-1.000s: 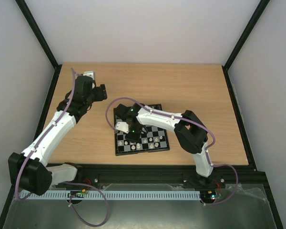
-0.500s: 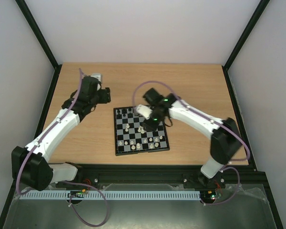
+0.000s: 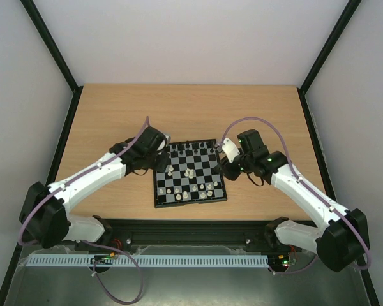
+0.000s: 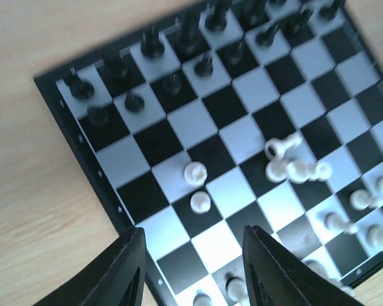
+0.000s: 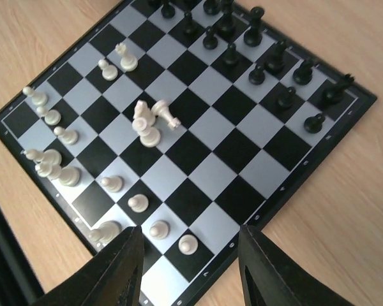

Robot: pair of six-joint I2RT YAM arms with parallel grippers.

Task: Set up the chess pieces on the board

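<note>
The board (image 3: 190,203) lies flat at the table's near middle. Black chess pieces (image 3: 190,148) stand in its two far rows. White chess pieces (image 3: 188,190) stand in the near rows, with a small cluster (image 3: 189,172) mid-board. My left gripper (image 3: 161,154) hovers at the board's left far corner, open and empty. My right gripper (image 3: 228,163) hovers at the board's right edge, open and empty. The left wrist view shows the board (image 4: 191,121), black pieces (image 4: 153,48), two white pawns (image 4: 195,172) and the cluster (image 4: 290,167). The right wrist view shows the board (image 5: 217,172), the cluster (image 5: 147,124) with one piece lying tipped (image 5: 168,115), and a white pawn (image 5: 187,244) standing on the board below my open fingers.
The wooden table (image 3: 255,115) has black frame posts at its left and right sides and a black rail (image 3: 191,224) along its near edge, just in front of the board.
The left arm swung from the far left of the table in to the board's left corner. The right arm pulled back from over the board to its right edge.
</note>
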